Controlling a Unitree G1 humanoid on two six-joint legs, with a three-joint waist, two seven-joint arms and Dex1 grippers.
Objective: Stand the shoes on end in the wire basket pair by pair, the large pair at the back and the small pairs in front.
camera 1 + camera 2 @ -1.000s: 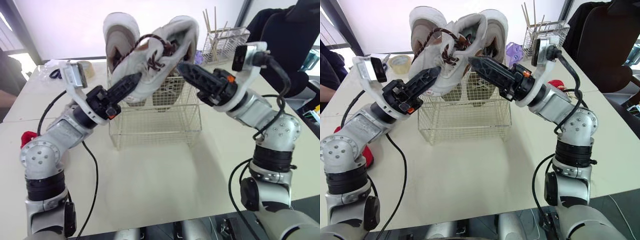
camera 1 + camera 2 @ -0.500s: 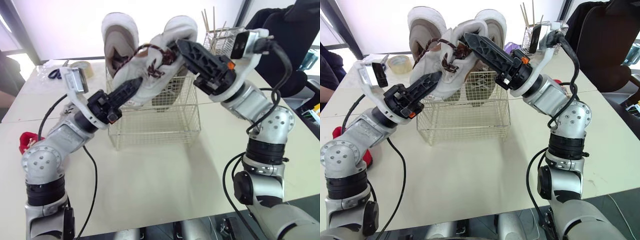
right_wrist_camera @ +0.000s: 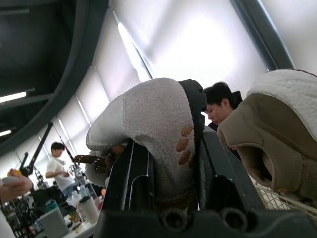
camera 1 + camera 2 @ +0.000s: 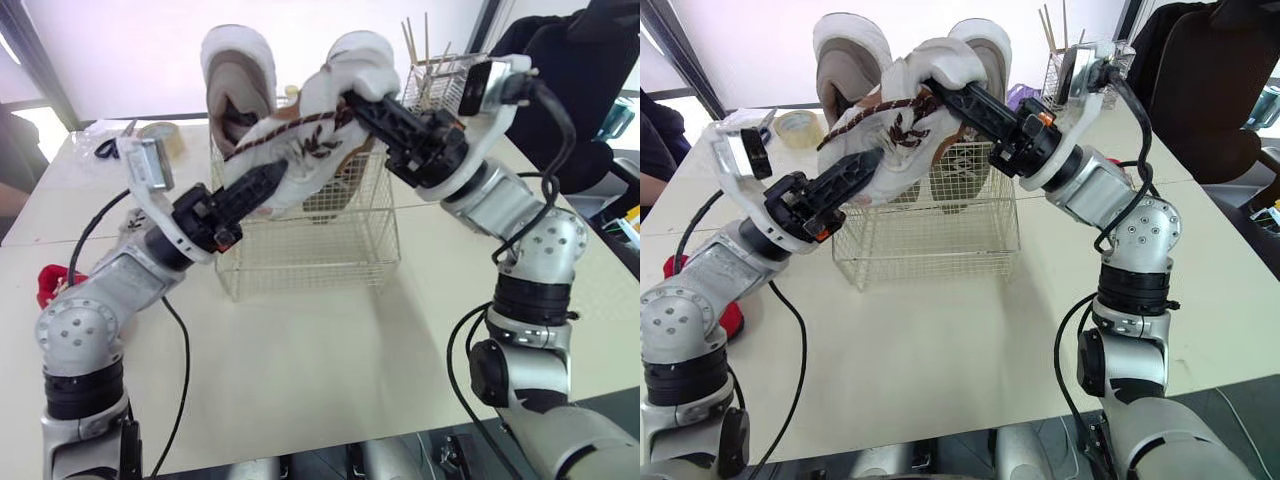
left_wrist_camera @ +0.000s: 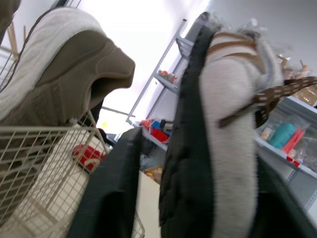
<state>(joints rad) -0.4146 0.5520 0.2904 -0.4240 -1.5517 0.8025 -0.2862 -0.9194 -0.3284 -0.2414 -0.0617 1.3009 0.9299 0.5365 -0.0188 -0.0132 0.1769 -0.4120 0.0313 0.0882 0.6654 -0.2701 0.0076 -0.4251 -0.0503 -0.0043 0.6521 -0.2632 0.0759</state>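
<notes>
— What sits at the counter's [image 4: 330, 360] left edge?
— A red object [image 4: 55, 281], well apart from the rest; a tape roll [image 4: 166, 135] lies farther back.

— And the left end effector [image 4: 268, 183]?
— It reaches up and rightward and is opening to let go of the low toe end of the white shoe [image 4: 312, 150], though its far finger is hidden behind the shoe.

— Where is that shoe?
— In the air, tilted, toe low on the left and heel high on the right, over the top rim of the wire basket [image 4: 310, 255], just before the large pair [image 4: 236, 72], which stands on end at the basket's back.

— The right end effector [image 4: 948, 95]?
— Clamped on the shoe's heel, one finger on each side.

— Room to move?
— Bare counter spreads before the basket. To the right rear, a stick holder [image 4: 447, 76] stands near the right arm.
</notes>
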